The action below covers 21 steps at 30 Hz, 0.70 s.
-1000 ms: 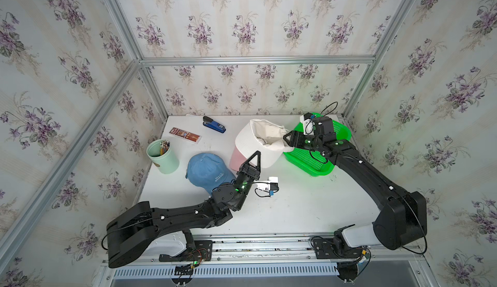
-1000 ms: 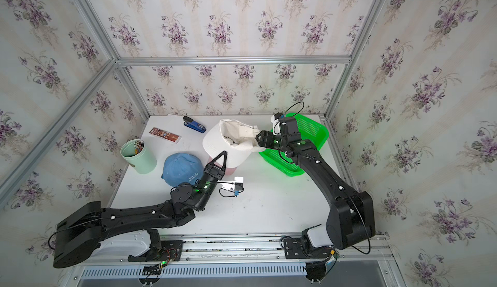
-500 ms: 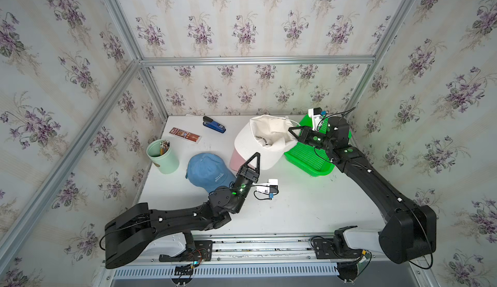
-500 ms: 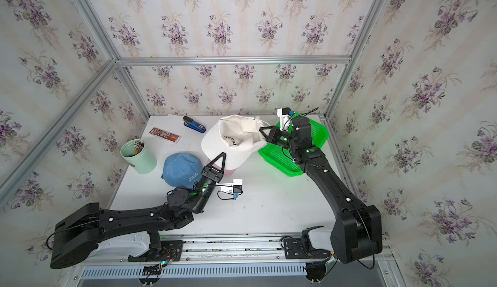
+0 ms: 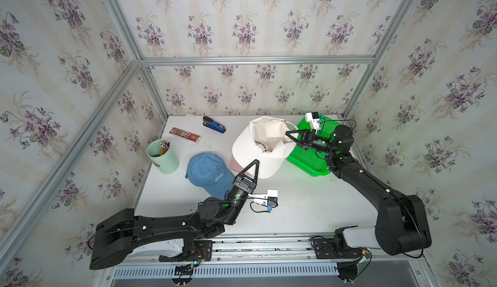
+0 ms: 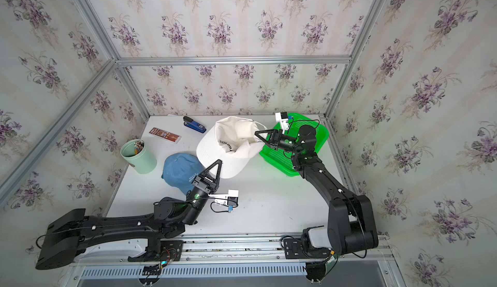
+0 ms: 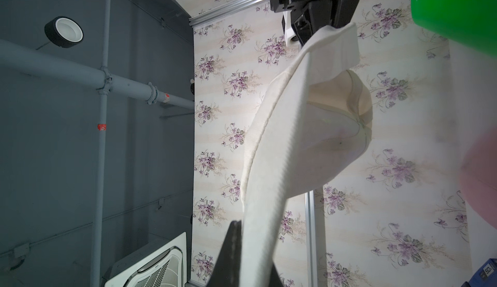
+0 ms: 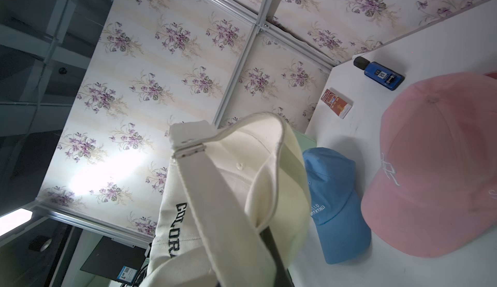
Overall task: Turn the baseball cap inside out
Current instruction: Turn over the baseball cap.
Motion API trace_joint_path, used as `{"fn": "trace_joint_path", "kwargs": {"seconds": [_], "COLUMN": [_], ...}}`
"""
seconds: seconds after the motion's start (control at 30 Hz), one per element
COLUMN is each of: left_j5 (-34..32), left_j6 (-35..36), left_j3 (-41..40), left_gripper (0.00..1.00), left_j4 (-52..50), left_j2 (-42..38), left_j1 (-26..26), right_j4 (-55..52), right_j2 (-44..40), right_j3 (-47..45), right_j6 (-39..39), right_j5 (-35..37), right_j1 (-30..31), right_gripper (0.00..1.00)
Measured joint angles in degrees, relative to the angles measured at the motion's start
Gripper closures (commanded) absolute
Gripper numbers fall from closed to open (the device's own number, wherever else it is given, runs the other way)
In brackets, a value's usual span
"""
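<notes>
Baseball cap (image 5: 258,148), the cream one, hangs lifted off the table just beside the green basket (image 5: 309,161), stretched between my two grippers. My left gripper (image 5: 255,162) is clamped on the brim's edge, on the cap's side away from the basket. My right gripper (image 5: 289,135) pinches the back rim by the strap, over the basket's near edge.

I judge the turning largely done: the crown is pushed through, its outer face now inside the hollow.

Black lettering on its front reads "COLORA", the rest hidden. The blue cap (image 5: 207,172), farther from the basket, reads "HELLO WEEKEND". The pink cap's (image 8: 430,164) white stitching I can't read.
</notes>
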Motion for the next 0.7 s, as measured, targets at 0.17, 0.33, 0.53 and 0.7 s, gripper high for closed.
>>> {"fn": "trace_joint_path", "kwargs": {"seconds": [0.17,0.33,0.53,0.7], "left_j5": [-0.90,-2.27,-2.51,-2.84], "left_j6": [0.00,-2.14,-10.32,-14.64], "left_j3": [0.28,1.05,1.99,2.54], "left_gripper": [0.91,0.92,0.91,0.91], "left_j4": [-0.11,-4.90,-17.33,-25.83], "left_j2": [-0.13,-0.79,-4.09,-5.64], "left_j1": [-0.83,-1.57,-2.38,-2.91], "right_j4": [-3.72,-29.55,-55.32,-68.81], "right_j2": [-0.76,-4.24,-5.07,-6.99], "right_j3": [1.53,16.17,30.93,32.11], "right_j6": [-2.12,-22.73,-44.92,-55.41], "right_j5": [-0.44,8.92,22.75,28.89], "right_j1": [-0.24,-0.31,-0.28,-0.31], "right_gripper": [0.77,0.55,0.40,0.38]}}
